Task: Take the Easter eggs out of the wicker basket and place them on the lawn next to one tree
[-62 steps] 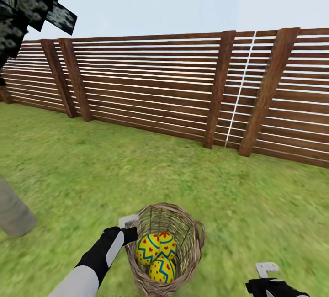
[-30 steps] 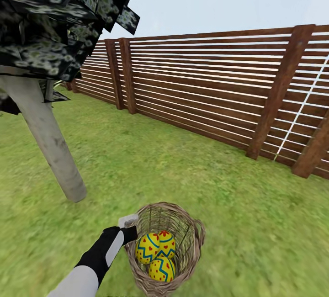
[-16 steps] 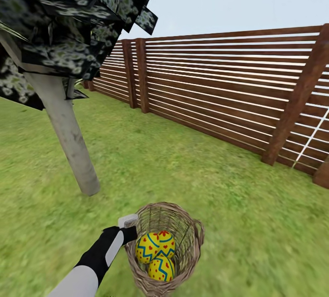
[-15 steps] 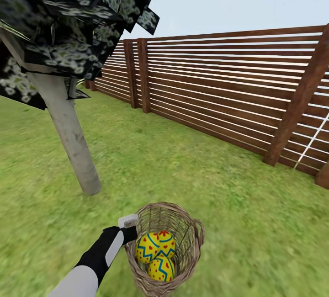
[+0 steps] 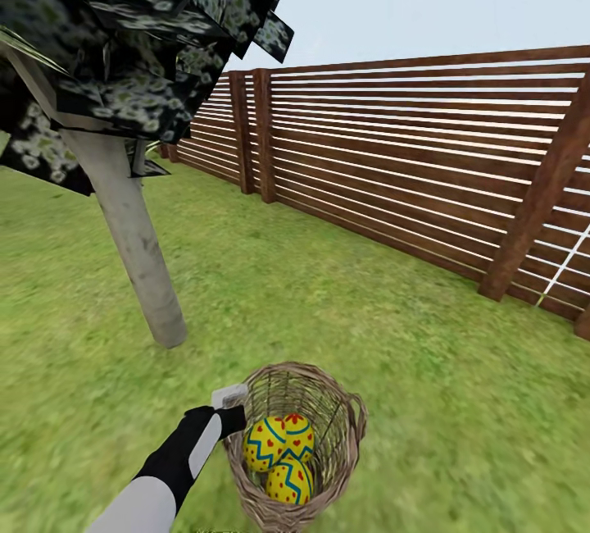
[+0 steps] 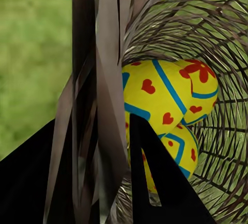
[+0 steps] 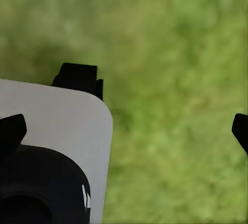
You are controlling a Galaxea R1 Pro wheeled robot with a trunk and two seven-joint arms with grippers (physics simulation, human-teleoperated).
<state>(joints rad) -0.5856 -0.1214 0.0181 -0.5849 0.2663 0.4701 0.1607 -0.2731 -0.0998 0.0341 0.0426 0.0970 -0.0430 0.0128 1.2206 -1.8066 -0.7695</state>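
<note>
- I see the three Easter eggs (image 5: pixel 281 455) piled together inside the wicker basket (image 5: pixel 344 435), low in my head view; yellow shells with blue zigzags and red hearts, one with a red flower
- Through the left wrist camera the eggs (image 6: pixel 165 105) sit just behind the basket wall (image 6: pixel 103 110), which runs between the two dark fingers
- My left end effector (image 5: pixel 230 408) is clamped on the basket rim, carrying it
- The basket hangs over the lawn (image 5: pixel 344 312)
- The tree (image 5: pixel 135 254), pale trunk under dark speckled foliage, stands near, ahead and to the left
- The slatted wooden fence (image 5: pixel 393 156) runs behind
- My right end effector (image 7: pixel 129 126) stands wide apart over blurred grass, holding nothing
</note>
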